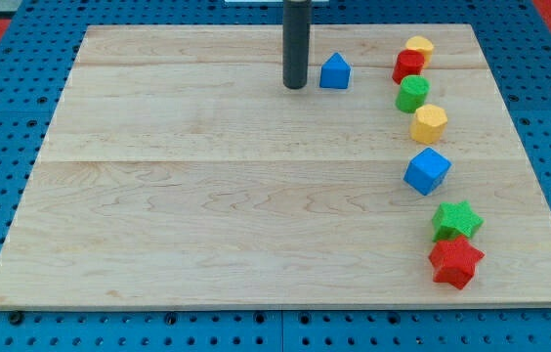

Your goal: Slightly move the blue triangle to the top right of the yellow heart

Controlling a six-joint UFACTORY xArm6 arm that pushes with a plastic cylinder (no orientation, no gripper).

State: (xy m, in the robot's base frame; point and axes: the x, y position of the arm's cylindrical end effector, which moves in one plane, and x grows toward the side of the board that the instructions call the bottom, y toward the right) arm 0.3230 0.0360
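One dark rod, my tip point(295, 86) on the wooden counter point(207, 196), no hand fitted | blue triangle point(334, 71) just right of tip, apart | yellow heart point(419, 47) at view's top right, touching red block point(408, 66) | below: green cylinder point(412, 94), yellow hexagon point(429, 124), blue cube point(426, 171), green star point(456, 220), red star point(455, 261)

You have one view, looking down at a slant from the near edge, taking in the whole board point(207, 196).
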